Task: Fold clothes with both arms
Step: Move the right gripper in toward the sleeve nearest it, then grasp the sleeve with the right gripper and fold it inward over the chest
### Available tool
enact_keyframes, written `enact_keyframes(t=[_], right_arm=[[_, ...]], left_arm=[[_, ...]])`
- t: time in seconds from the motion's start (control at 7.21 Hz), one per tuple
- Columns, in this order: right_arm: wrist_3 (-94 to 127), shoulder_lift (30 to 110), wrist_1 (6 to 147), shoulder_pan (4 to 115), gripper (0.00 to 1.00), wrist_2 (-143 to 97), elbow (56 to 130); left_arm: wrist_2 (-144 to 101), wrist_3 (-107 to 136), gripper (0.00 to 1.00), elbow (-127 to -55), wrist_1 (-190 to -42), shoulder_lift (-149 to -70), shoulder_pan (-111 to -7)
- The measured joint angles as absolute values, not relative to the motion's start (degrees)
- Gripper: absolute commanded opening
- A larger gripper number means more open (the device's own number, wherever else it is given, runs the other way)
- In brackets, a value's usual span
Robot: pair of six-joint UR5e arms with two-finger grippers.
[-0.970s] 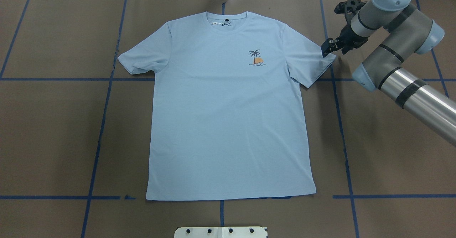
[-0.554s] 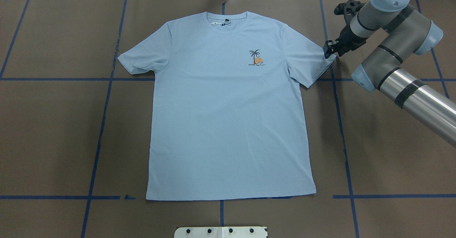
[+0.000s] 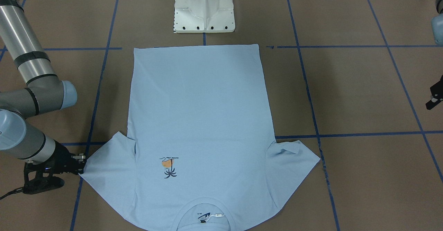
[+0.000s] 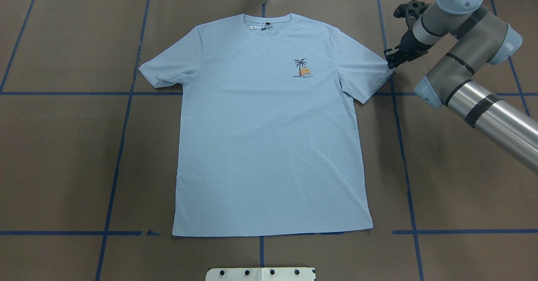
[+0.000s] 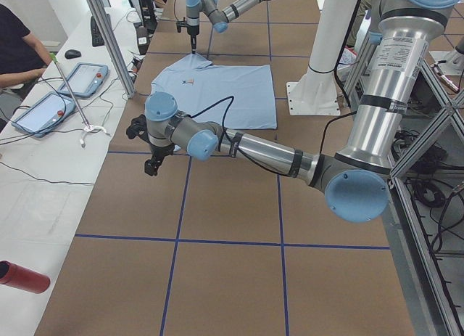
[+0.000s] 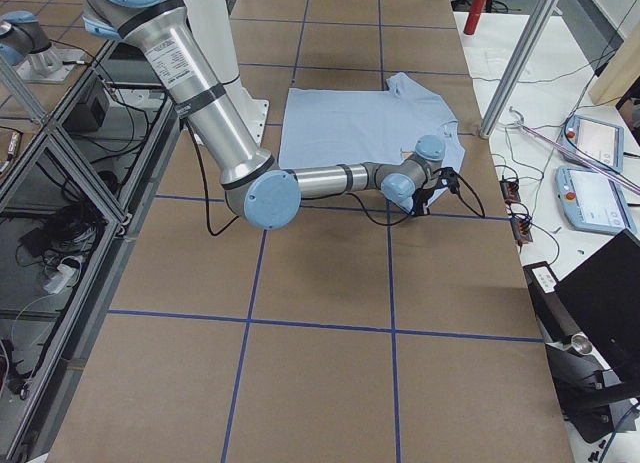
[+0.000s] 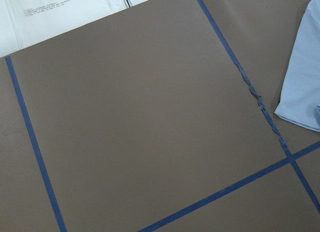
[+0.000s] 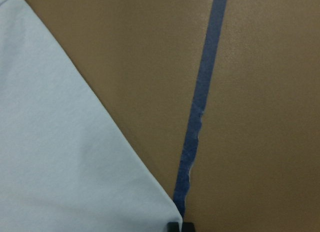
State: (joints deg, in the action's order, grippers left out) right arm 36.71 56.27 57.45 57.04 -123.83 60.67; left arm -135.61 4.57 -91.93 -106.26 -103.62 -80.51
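The light blue T-shirt lies flat and face up on the brown table, collar at the far edge. Its palm print is on the chest. My right gripper is down on the tip of the right-hand sleeve. In the right wrist view the sleeve corner ends right at the two fingertips, which stand close together. From the front, the same gripper touches that sleeve corner. My left gripper hangs over bare table well off the other sleeve; its jaws are wide open.
Blue tape lines grid the brown table cover. The white pedestal base stands behind the shirt's hem. Tablets and cables lie on the side bench, where a person sits. A red cylinder lies near the corner.
My right gripper has stayed at the sleeve tip and is closing. The rest of the shirt has not moved.
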Motion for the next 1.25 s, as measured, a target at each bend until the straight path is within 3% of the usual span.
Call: enact_keyframes(t=[0.83, 0.97, 1.25], right_arm=[[40.70, 52.65, 57.58, 53.61, 0.00, -122.85, 66.23], [43.78, 48.93, 57.76, 51.90, 0.00, -120.03, 64.49], [46.91, 36.94, 57.75, 48.65, 0.00, -112.61, 52.74]], left_arm=[[-135.61, 4.51, 1.00, -92.02, -106.26, -103.62, -80.66], [-135.62, 4.51, 1.00, -92.05, -106.26, -103.63, -80.78], [-135.62, 4.56, 1.00, -91.99, -106.26, -103.62, -81.41]])
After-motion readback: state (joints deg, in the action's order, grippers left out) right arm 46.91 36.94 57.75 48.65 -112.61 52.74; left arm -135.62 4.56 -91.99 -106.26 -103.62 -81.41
